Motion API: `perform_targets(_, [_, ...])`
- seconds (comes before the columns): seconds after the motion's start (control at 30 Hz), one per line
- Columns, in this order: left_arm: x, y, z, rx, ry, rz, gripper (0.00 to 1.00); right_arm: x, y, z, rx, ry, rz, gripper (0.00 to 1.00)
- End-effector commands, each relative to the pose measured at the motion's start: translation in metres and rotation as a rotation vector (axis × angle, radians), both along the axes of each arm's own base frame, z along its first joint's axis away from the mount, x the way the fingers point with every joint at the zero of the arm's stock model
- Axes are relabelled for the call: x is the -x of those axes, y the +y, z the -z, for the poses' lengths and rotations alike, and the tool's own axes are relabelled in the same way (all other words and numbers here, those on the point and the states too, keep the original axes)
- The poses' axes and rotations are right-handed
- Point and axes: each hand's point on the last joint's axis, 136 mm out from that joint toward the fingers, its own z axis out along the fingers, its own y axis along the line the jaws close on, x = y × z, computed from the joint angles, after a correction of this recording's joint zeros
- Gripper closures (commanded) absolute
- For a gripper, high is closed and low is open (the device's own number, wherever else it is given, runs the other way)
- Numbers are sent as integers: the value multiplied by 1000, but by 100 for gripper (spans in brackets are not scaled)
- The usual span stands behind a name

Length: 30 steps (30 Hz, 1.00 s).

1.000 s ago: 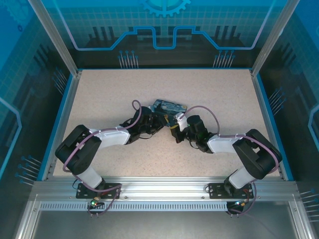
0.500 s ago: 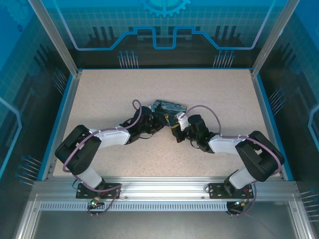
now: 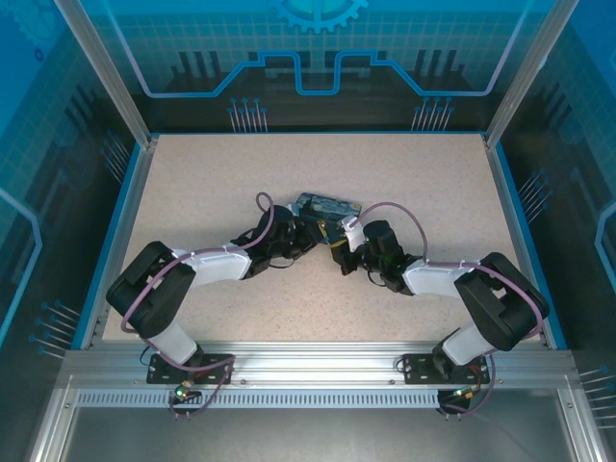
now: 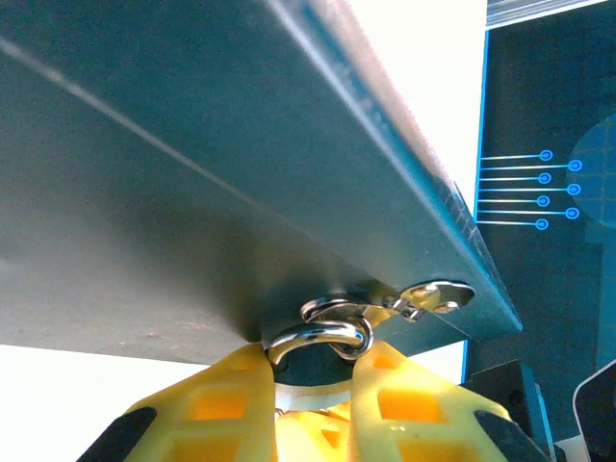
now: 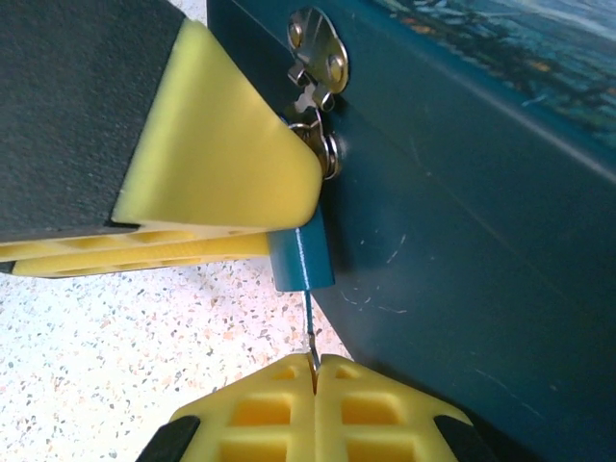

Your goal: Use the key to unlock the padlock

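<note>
The blue-teal padlock (image 5: 300, 255) hangs by its silvery shackle (image 4: 322, 337) from the hasp (image 5: 316, 53) on the dark blue tin (image 3: 327, 205). My left gripper (image 4: 308, 371) is shut on the padlock, with its yellow fingers (image 5: 212, 164) on either side of the body. The thin silvery key (image 5: 309, 332) runs from the padlock's underside into my right gripper (image 5: 315, 364), which is shut on it. In the top view both grippers meet at the tin's near side, left gripper (image 3: 313, 233) and right gripper (image 3: 339, 252), and they hide the padlock and key there.
The tin's flat side (image 4: 192, 173) looms right in front of the left wrist camera. Speckled tabletop (image 5: 115, 327) lies under the padlock. Blue walls (image 3: 125, 192) and aluminium posts ring the table.
The right arm's elbow has shifted slightly to the right and its cable loop has risen a little. Both grippers stay at the tin's near side.
</note>
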Motion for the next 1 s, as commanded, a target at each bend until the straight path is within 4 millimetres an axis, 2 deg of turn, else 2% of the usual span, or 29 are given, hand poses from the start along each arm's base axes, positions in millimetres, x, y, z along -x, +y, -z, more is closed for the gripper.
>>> perform_targets(0.0, [14, -14, 8, -11, 20, 72, 89, -10, 30, -62, -144, -146, -72, 99])
perform_targets(0.3, [13, -15, 13, -13, 25, 67, 89, -6, 25, -49, -119, -107, -56, 100])
perform_targets(0.97, [11, -14, 21, -33, 34, 64, 89, 1, 20, -42, -98, -60, -48, 100])
